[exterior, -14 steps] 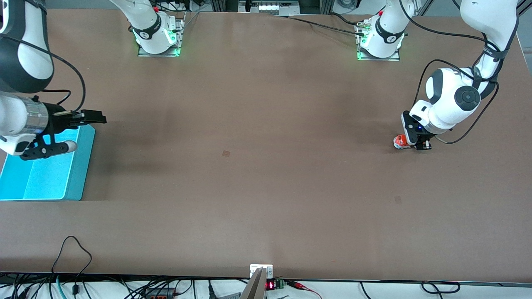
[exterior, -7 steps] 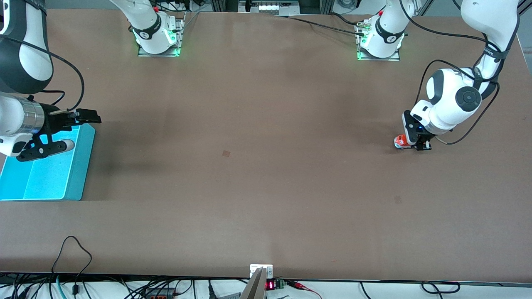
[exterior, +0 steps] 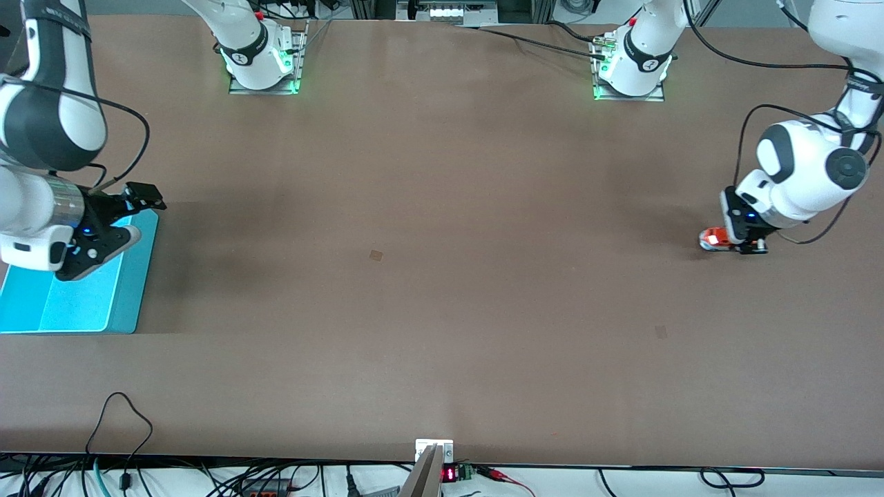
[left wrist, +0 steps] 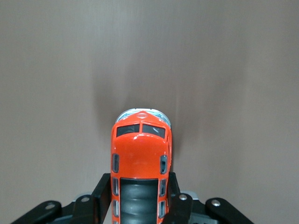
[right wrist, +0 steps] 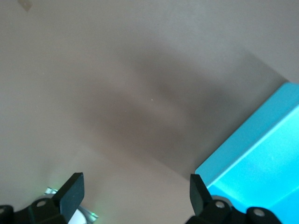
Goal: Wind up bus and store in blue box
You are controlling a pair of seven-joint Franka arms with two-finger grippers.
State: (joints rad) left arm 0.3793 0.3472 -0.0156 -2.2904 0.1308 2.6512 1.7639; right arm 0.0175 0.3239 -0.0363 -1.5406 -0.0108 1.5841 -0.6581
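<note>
the orange toy bus (exterior: 713, 239) sits low at the table (exterior: 442, 276), toward the left arm's end, with its white-grey front pointing toward the middle of the table. the left gripper (exterior: 742, 238) is down at table level and pinches the bus by its sides. in the left wrist view the two black fingers (left wrist: 103, 193) press against both flanks of the bus (left wrist: 140, 158), whose orange hood, dark windscreen panes and dark ribbed roof panel show between them. only the front part of the bus pokes out past the gripper (left wrist: 140, 200), and its shadow falls on the brown surface just ahead of it. from the pictures it is not clear whether its wheels rest on the table or sit just above it.

the blue box (exterior: 124, 304) lies at the right arm's end of the table, well apart from the bus, with its lighter inner floor showing. the right gripper (exterior: 141, 197) hangs over the box's corner that is farthest from the front camera, its fingers spread wide with nothing between them. in the right wrist view the two dark fingertips (right wrist: 72, 189) stand well apart, with bare table beneath them and a corner of the box (right wrist: 261, 154) just beside one of them.
</note>
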